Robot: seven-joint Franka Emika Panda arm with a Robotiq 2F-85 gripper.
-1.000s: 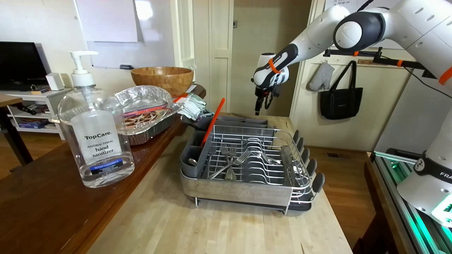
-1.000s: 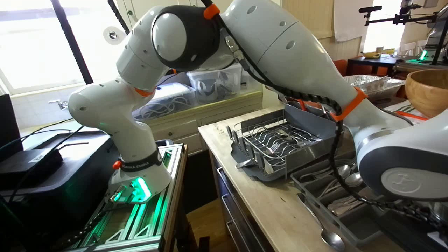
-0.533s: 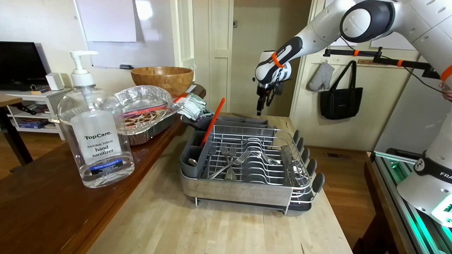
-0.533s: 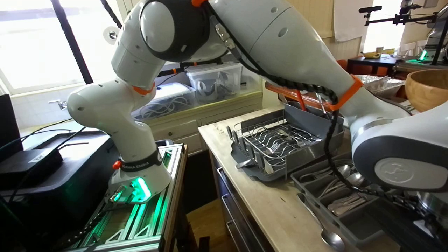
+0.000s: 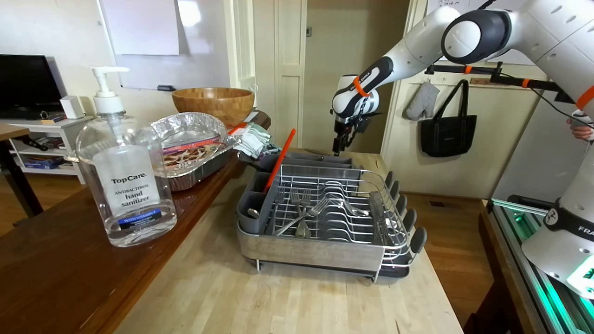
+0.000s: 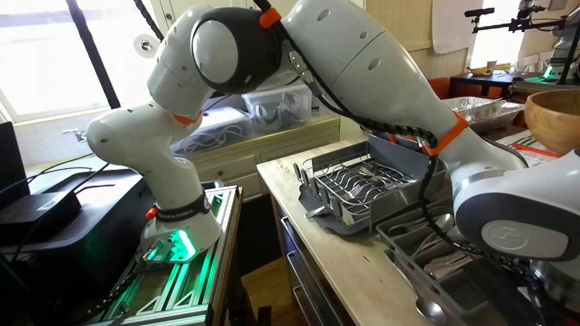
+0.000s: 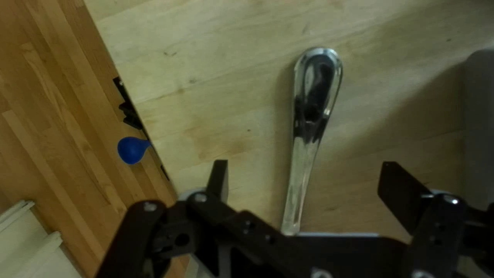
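Evidently, the desk (image 6: 353, 276) is shared by a dish rack (image 5: 311, 250), its cutlery (image 5: 303, 228) presumably left to drain, and a cutlery tray (image 6: 460, 287), compartmented for sorting. The end effector (image 7: 304, 168) is spread wide and empty; framed between its jaws in the wrist view is a handle (image 7: 316, 85), taken as that of the spoon (image 6: 430, 311) laid loose beside the tray. The spoon's far end is hidden there, and clearance cannot be judged.

In an exterior view, a pump bottle (image 5: 124, 162) at left reads "TopCare", "ANTIBACTERIAL hand sanitizer" and, on its blue strip (image 5: 139, 219), "WITH VITAMIN E". At right, the robot's base band (image 5: 571, 223) shows a cropped "FRA"; at lower left in an exterior view, that band (image 6: 183, 211) reads "FRANKA EMIKA", first letter blurred.
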